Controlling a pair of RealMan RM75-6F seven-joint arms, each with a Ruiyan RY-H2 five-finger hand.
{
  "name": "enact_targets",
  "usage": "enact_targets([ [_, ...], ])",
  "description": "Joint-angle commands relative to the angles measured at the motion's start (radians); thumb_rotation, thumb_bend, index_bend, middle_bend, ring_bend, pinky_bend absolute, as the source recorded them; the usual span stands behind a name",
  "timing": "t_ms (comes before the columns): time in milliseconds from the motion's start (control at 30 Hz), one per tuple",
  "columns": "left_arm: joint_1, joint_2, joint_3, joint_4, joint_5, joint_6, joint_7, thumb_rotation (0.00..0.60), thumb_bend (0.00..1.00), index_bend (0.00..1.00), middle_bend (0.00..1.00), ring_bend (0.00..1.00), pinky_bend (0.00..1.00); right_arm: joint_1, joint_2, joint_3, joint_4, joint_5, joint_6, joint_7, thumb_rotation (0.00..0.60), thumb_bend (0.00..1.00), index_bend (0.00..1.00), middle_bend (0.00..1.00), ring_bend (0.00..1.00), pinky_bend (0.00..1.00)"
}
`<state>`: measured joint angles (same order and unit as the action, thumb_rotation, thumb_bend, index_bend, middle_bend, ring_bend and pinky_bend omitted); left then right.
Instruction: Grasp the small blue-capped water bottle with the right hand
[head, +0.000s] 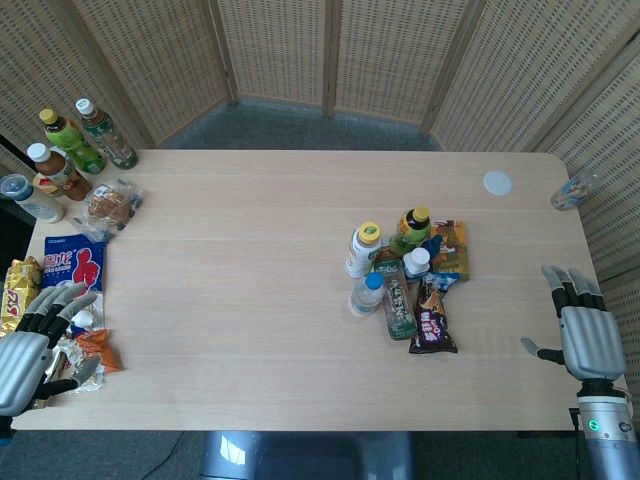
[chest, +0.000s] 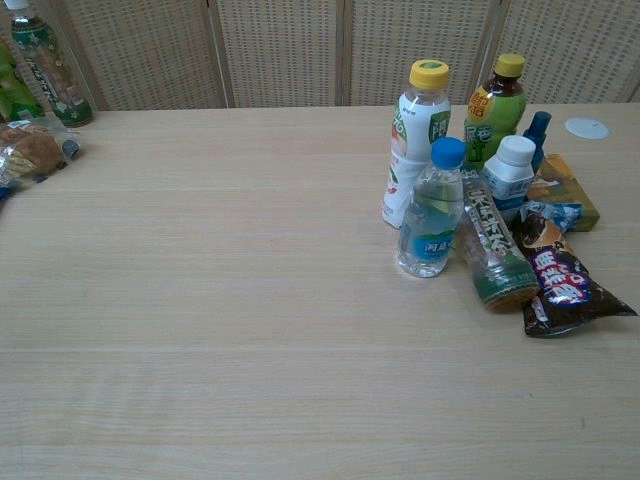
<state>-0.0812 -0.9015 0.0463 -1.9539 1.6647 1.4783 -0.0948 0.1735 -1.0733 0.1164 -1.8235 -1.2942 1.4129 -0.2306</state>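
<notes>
The small clear water bottle with a blue cap (head: 367, 293) (chest: 432, 211) stands upright at the front left of a cluster of items right of the table's middle. My right hand (head: 586, 335) hovers at the table's right front edge, well to the right of the bottle, fingers spread and holding nothing. My left hand (head: 35, 345) is at the left front corner, fingers apart and empty, over some snack packets. Neither hand shows in the chest view.
Around the bottle: a white yellow-capped bottle (chest: 418, 143), a green tea bottle (chest: 493, 110), a small white-capped bottle (chest: 509, 176), a lying dark bottle (chest: 490, 252) and a snack packet (chest: 558, 277). Several bottles (head: 75, 145) and snacks (head: 72, 272) sit at the left. A white lid (head: 497, 183) lies far right.
</notes>
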Motion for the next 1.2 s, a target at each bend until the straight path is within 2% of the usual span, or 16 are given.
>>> enact_targets([
  [33, -0.002, 0.001, 0.002, 0.0, 0.003, -0.005, -0.003, 0.6, 0.35, 0.13, 0.05, 0.0, 0.0, 0.0, -0.002, 0.001, -0.002, 0.002, -0.002, 0.002, 0.594, 0.05, 0.0, 0.07, 0.0, 0.0],
  [333, 0.011, 0.019, 0.008, 0.001, 0.03, 0.031, -0.032, 0.6, 0.35, 0.13, 0.05, 0.0, 0.0, -0.011, 0.006, 0.0, -0.024, -0.016, 0.004, 0.043, 0.597, 0.05, 0.0, 0.06, 0.0, 0.0],
  [633, 0.001, 0.017, 0.008, 0.017, 0.033, 0.018, -0.057, 0.6, 0.35, 0.13, 0.05, 0.0, 0.0, -0.002, 0.011, -0.004, -0.052, -0.022, -0.024, 0.039, 0.596, 0.05, 0.0, 0.05, 0.0, 0.0],
  [1033, -0.012, 0.005, 0.004, 0.04, 0.014, -0.003, -0.081, 0.6, 0.35, 0.13, 0.05, 0.0, 0.0, 0.096, -0.06, 0.024, -0.057, -0.017, -0.163, 0.101, 0.597, 0.05, 0.0, 0.04, 0.0, 0.0],
  [1200, -0.013, 0.006, 0.003, 0.047, 0.008, -0.004, -0.089, 0.6, 0.35, 0.13, 0.05, 0.0, 0.0, 0.145, -0.099, 0.026, -0.041, -0.014, -0.222, 0.076, 0.597, 0.05, 0.0, 0.04, 0.0, 0.0],
])
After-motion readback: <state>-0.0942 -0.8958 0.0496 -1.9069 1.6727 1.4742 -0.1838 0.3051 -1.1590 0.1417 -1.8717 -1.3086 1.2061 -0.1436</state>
